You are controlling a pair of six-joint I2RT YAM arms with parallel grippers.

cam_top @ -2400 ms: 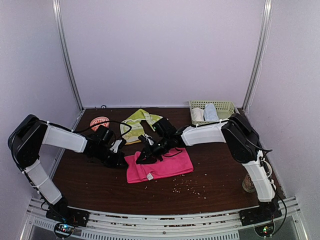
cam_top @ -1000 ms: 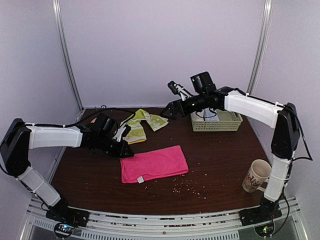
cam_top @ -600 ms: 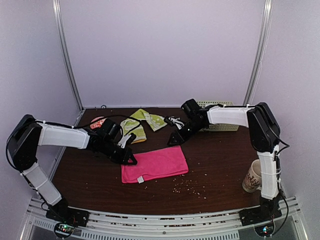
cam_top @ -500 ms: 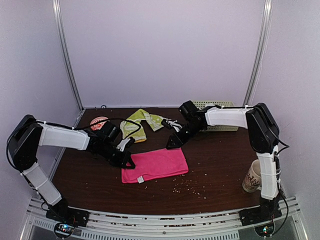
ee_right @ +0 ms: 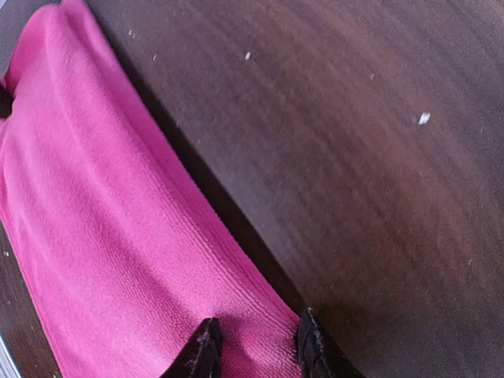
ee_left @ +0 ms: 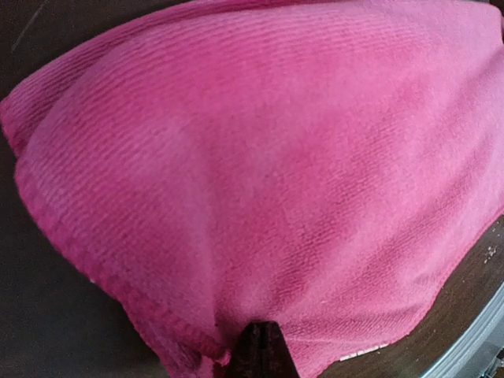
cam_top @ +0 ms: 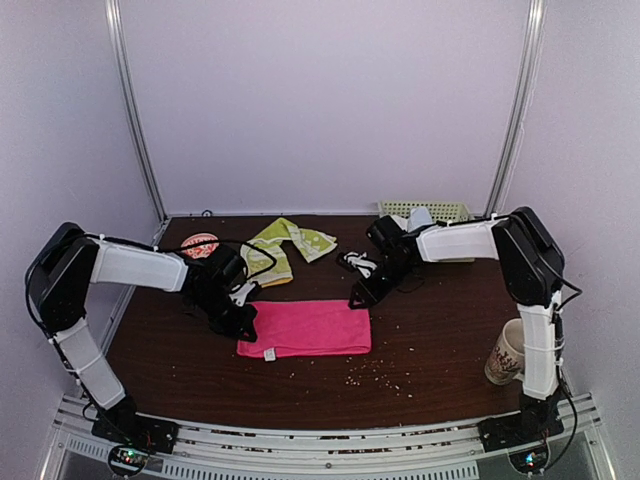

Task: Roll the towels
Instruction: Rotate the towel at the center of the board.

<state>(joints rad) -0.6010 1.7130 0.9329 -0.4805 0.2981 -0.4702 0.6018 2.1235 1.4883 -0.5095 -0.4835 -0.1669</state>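
The hot-pink towel (cam_top: 305, 330) lies flat and stretched left to right on the dark table (cam_top: 430, 330). My left gripper (cam_top: 243, 320) is at its left end; in the left wrist view the gripper (ee_left: 260, 350) is shut on a pinch of the pink towel (ee_left: 268, 157). My right gripper (cam_top: 357, 298) is at the far right corner; in the right wrist view the gripper (ee_right: 258, 350) has closed on puckered fabric of the pink towel (ee_right: 102, 236). The yellow-green patterned towel (cam_top: 285, 245) lies crumpled behind, untouched.
A pale basket (cam_top: 445, 212) holding white and light-blue cloths stands at the back right. A mug (cam_top: 508, 352) is at the near right edge. A round reddish object (cam_top: 200, 245) sits at the back left. Crumbs (cam_top: 380, 375) dot the table near the front.
The right arm swung down to the pink towel's far right corner and closed there. The left gripper shut on the left end. The towel now lies straighter and longer.
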